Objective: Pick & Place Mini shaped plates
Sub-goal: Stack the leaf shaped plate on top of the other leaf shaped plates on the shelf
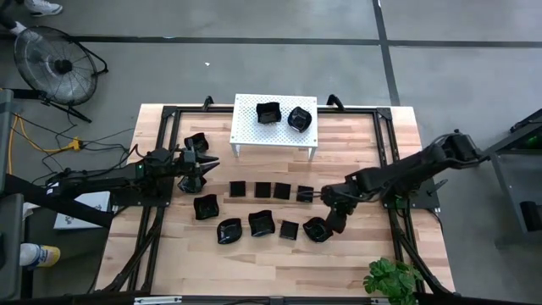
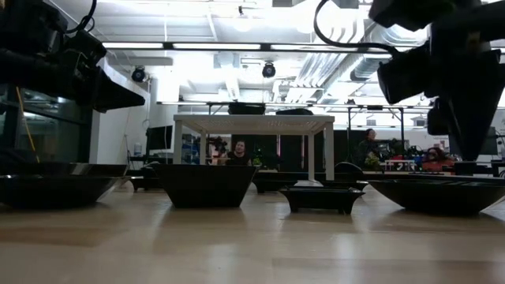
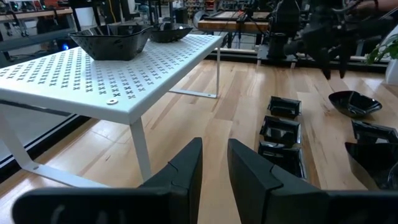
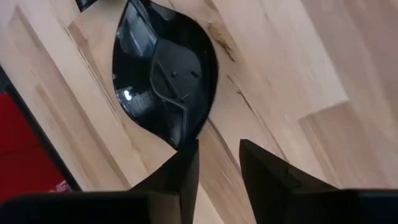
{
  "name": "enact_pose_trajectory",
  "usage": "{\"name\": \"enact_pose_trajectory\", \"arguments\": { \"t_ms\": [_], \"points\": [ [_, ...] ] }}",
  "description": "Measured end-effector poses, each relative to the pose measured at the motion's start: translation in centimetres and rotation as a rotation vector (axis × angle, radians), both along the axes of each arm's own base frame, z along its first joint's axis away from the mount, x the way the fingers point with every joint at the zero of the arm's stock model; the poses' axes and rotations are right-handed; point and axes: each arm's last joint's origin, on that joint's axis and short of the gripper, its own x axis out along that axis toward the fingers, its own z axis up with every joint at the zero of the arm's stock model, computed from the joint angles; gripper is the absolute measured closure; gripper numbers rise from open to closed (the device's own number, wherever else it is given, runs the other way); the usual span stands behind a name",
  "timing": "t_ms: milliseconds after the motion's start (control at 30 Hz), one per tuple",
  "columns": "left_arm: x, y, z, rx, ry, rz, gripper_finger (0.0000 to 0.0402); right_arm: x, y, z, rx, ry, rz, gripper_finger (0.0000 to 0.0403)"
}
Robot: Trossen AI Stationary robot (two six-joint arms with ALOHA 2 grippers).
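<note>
Two plates (image 1: 281,114) sit on the white stand (image 1: 250,127). My right pincer (image 1: 326,222), fingers parted, hovers empty over a wavy plate (image 4: 165,74) on the table (image 1: 356,263). Next I judge: straddle its rim, clench.

The right claw (image 1: 326,225) hangs over the near-right part of the desk (image 1: 356,263), a wavy-rimmed plate (image 1: 315,230) lying directly beneath its tips. To the left of that claw three more plates continue the near row — a flat square one (image 1: 290,229) closest, then two rounder ones. Just behind the claw, a row of four flat squares (image 1: 271,191) runs leftward. Farther back stands the perforated stand (image 1: 254,131), with two plates (image 1: 284,114) on top. The left claw (image 1: 201,166) sits well apart, across the desk — one plate behind it, another just in front.
</note>
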Motion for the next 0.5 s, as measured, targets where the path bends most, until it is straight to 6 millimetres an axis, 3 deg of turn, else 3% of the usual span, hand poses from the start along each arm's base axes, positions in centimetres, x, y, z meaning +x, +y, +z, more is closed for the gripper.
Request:
{"name": "enact_pose_trajectory", "arguments": {
  "t_ms": [500],
  "points": [
    [0.0, 0.0, 0.0, 0.0, 0.0, 0.0, 0.0328, 2.2, 1.0, -2.4, -0.036, 0.021, -0.064, 0.0271]
  ]
}}
